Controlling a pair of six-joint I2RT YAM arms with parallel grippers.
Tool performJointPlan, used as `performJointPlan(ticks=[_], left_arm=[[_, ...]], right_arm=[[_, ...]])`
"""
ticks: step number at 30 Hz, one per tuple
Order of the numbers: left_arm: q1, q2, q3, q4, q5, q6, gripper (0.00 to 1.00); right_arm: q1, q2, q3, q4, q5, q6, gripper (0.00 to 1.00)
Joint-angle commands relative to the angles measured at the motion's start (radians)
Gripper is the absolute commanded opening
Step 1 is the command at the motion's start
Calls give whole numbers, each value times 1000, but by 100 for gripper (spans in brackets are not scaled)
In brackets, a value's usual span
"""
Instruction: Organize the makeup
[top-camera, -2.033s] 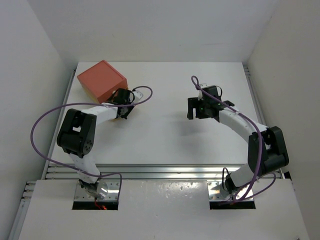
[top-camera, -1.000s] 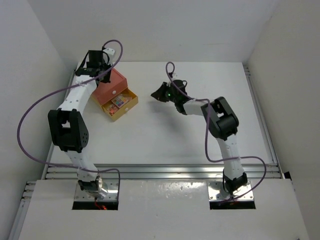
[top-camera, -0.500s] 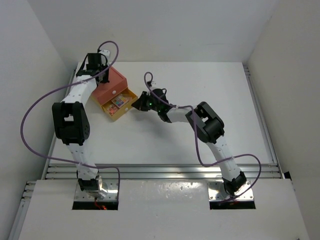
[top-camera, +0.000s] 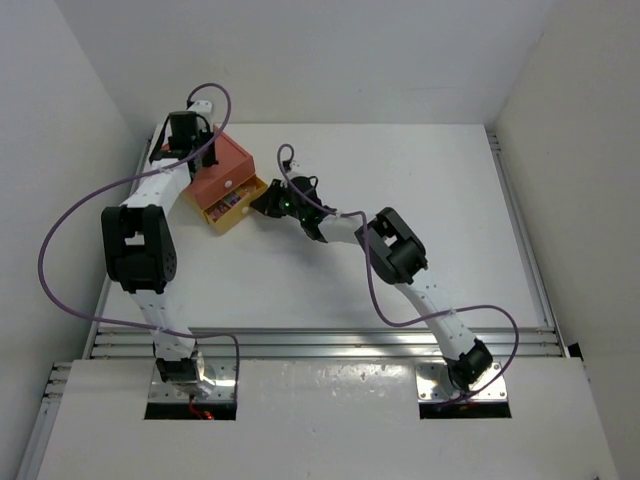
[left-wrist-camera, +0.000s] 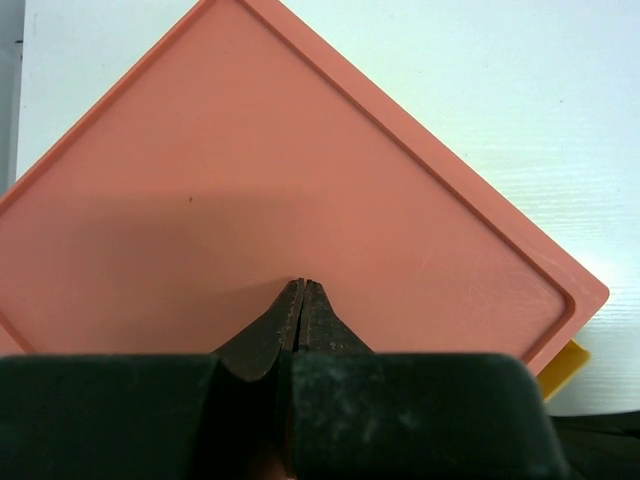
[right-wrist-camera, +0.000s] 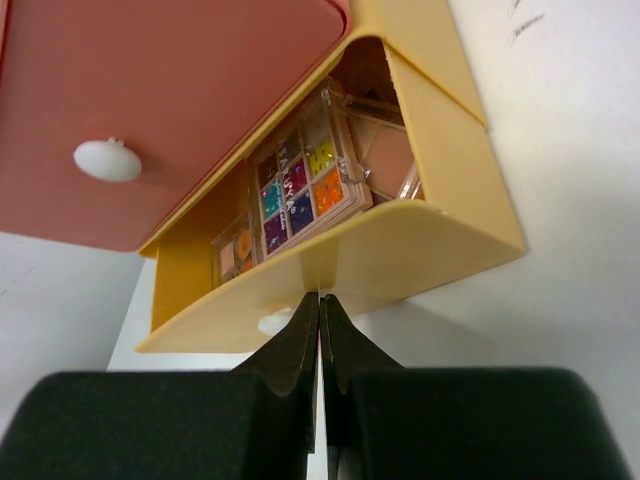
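Right wrist — palettes (right-wrist-camera: 298, 188) half-hidden inside drawer (right-wrist-camera: 410, 255).

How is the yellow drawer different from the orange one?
The yellow drawer is pulled out, but the orange drawer is shut. The yellow drawer shows eyeshadow palettes inside, while the orange drawer hides whatever it holds. Both belong to the same box, and each has a small white knob on its front.

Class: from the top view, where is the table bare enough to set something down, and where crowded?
Bare: the table right of the right arm, to the wall, and the near strip between it and the left arm. Crowded: far-left corner: orange box, yellow drawer, left gripper, right gripper.
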Motion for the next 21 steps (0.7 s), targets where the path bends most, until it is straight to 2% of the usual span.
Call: performJointPlan(ticks=[1, 9, 15, 21], left_arm=[[6, 39, -57, -137, 64, -35, 4], [6, 48, -57, -137, 73, -26, 4], [6, 48, -57, -137, 85, -16, 4], [6, 39, -75, -137, 94, -16, 4]], right_arm=[[6, 41, 91, 44, 61, -2, 0], [29, 170, 292, 44, 160, -3, 0], [30, 178, 297, 49, 205, -31, 0], [41, 254, 427, 26, 294, -28, 0]])
